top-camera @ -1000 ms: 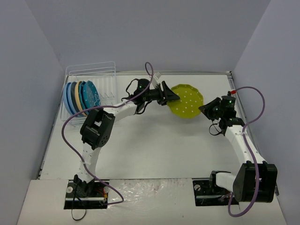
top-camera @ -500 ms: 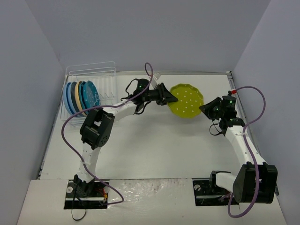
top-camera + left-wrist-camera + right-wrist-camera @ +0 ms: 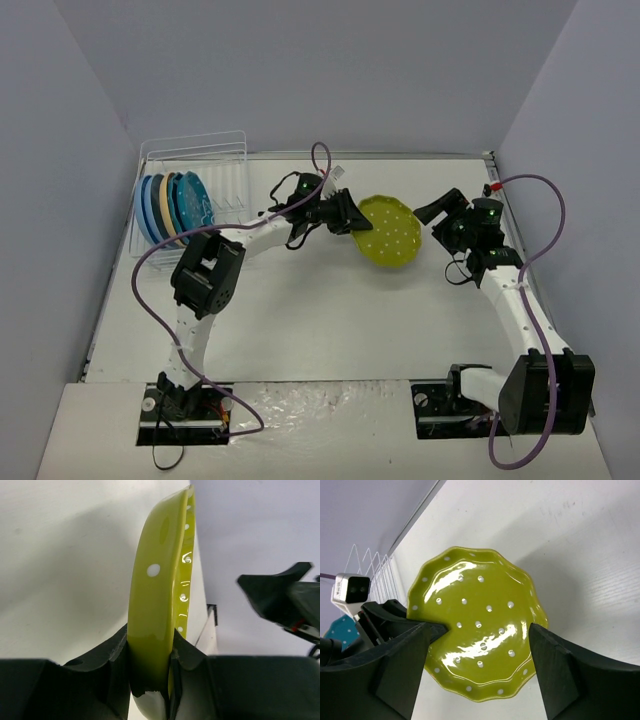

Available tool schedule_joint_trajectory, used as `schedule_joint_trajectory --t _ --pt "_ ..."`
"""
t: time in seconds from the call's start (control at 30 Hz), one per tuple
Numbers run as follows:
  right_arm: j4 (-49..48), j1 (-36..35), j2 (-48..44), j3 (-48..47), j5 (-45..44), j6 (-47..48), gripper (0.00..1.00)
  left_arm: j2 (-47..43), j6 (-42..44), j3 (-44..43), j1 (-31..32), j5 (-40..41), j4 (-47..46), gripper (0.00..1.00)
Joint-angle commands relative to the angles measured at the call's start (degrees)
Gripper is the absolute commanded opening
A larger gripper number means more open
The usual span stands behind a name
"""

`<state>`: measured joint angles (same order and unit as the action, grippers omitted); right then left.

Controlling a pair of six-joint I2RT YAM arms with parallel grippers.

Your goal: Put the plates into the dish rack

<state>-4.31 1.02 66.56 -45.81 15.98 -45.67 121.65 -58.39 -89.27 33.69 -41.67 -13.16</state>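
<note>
Mid-counter, my left jaws pinch the lime plate (image 3: pixel 390 232) by its rim, right jaws wide, empty; it may slip.

Bright, even light from overhead fills the top view, leaving only faint, soft shadows on the white table (image 3: pixel 300 320) under the arms. In the right wrist view the lime green plate (image 3: pixel 480 595) shows broad white glare across its glossy face and casts a soft grey shadow on the table to its upper right. In the left wrist view the black fingers (image 3: pixel 100 690) of the left gripper (image 3: pixel 150 645) are underexposed and nearly featureless, and the far background is soft.
</note>
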Motion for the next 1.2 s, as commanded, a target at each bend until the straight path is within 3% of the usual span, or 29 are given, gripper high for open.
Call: schedule_joint_trajectory --t 0.0,0.27,0.63,0.93,1.17 --pt "-3.50 -0.49 -2.37 -3.20 0.38 1.39 0.81 -10.46 4.52 -5.78 0.09 0.88 -1.79 0.00" --pt "-1.60 -0.40 -3.68 -2.28 -1.32 2.97 0.83 -19.93 15.81 -9.26 -2.78 7.05 14.90 0.00" --pt "-2.04 -0.41 -4.25 0.82 -2.82 4.22 0.82 -38.34 32.30 -11.29 -12.52 23.03 37.59 0.00" --pt "-3.56 -0.50 -3.54 2.01 -2.56 4.74 0.82 -51.16 42.02 -6.83 -17.14 44.39 42.28 0.00" --pt "-4.39 -0.66 -3.54 2.74 -2.08 4.45 0.82 -51.05 46.38 -2.96 -19.22 54.45 38.23 0.00"
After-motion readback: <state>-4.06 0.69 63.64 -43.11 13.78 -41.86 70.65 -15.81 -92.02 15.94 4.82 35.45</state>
